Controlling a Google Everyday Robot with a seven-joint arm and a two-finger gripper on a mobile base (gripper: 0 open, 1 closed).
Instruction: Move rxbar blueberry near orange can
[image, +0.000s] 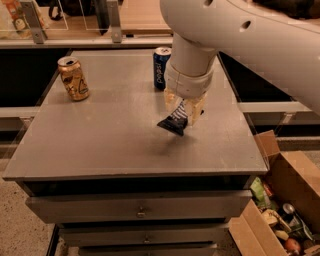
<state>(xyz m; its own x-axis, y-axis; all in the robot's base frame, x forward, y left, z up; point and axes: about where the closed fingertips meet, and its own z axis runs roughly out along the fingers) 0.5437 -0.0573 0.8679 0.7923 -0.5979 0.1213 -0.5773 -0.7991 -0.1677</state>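
Observation:
The rxbar blueberry (173, 122), a dark navy wrapper with pale lettering, hangs tilted between the fingers of my gripper (183, 111), lifted a little above the grey table (100, 135) at its middle right. The gripper is shut on the bar's upper end. The orange can (73, 78), gold-orange with a silver top, stands upright at the table's far left, well apart from the bar.
A dark blue can (161, 68) with white lettering stands upright at the table's back, just left of my arm. An open cardboard box (280, 205) with assorted items sits on the floor at the right. Drawers (140, 210) run below the table's front edge.

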